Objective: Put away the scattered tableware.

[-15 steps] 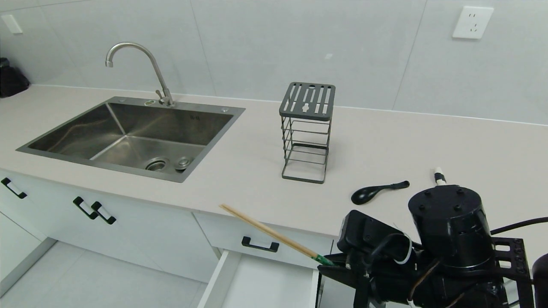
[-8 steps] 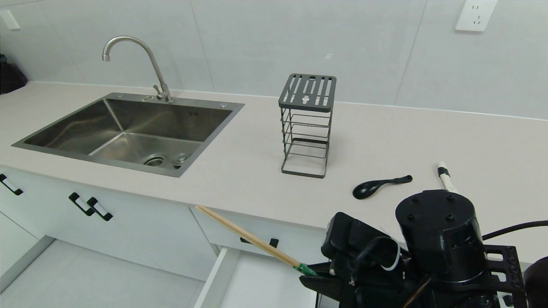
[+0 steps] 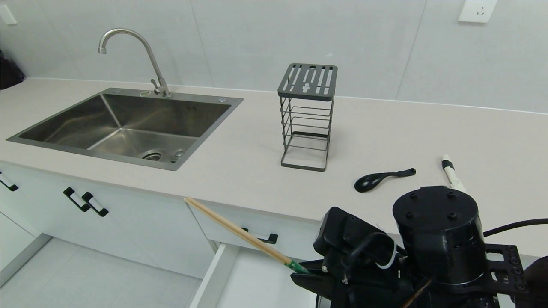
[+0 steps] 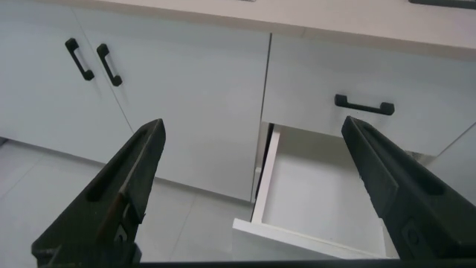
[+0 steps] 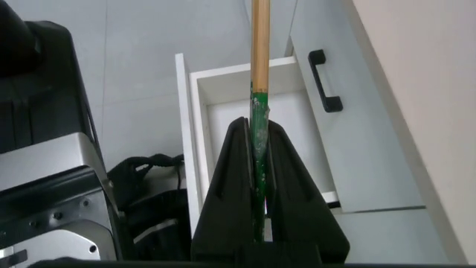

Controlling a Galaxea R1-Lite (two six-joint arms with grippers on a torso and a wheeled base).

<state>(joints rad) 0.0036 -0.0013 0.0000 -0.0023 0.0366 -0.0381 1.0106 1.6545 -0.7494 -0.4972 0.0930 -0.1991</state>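
The chopsticks (image 3: 239,233) are gripped at their green end by the right claw (image 3: 306,276), which is clenched on them below the near edge of the tabletop (image 3: 257,171). The long wooden part is pointed out to the left and upward, above the open drawer (image 3: 214,278). In the right wrist view the same chopsticks (image 5: 259,59) are seen over the white drawer (image 5: 195,119), held tightly between the fingers of the claw (image 5: 256,130).

The left claw (image 4: 251,130) is spread wide and holds nothing; it is kept in front of the cabinets, near the drawer (image 4: 262,186).

A black spoon (image 3: 376,179) and a white utensil (image 3: 449,171) are left on the tabletop, to the right of the wire rack (image 3: 306,117), so the task is judged to be far from finished.

Some risks can be expected. Because only one end is gripped, the chopsticks may be turned or pulled loose if the free end is knocked against the drawer wall or the cabinet front. If they are released while the free end is beyond the drawer rim, they may tip out and fall to the floor.
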